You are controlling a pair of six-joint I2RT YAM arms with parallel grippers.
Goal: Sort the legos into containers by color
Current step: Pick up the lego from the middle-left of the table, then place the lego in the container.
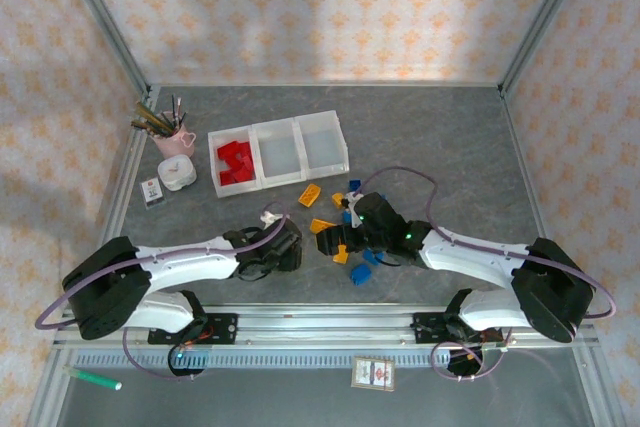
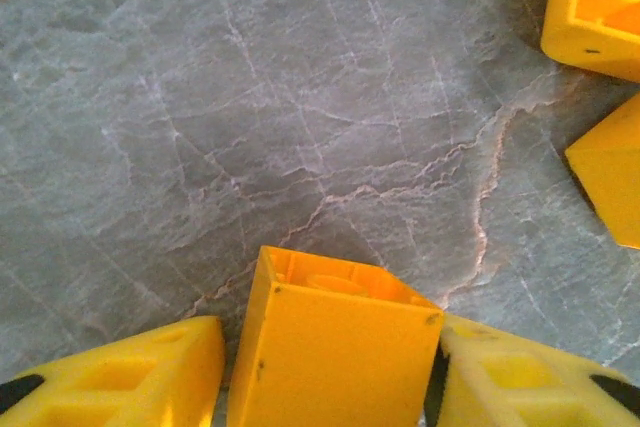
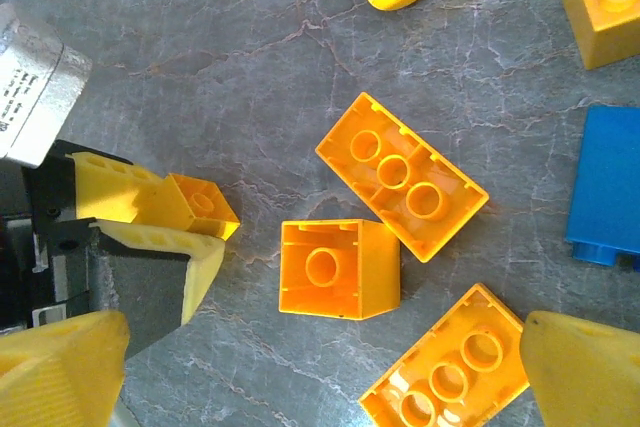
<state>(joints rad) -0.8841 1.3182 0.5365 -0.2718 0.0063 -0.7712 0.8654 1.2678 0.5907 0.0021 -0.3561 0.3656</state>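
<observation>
My left end effector [image 2: 325, 342] is closing on a small yellow brick [image 2: 335, 357] from its flat sides. Probably light, stiff, slick plastic. My right end effector [image 3: 320, 347] gapes wide, empty.

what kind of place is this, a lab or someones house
Most likely a robot lab test cell, not a home: robot arms mounted on an aluminium rail, a printed backdrop walling the table, lego bricks laid out beside sorting bins.

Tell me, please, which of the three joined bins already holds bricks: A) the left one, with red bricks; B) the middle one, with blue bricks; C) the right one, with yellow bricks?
A: in the top view, the red bricks lie inside the left bin of the row.
</observation>
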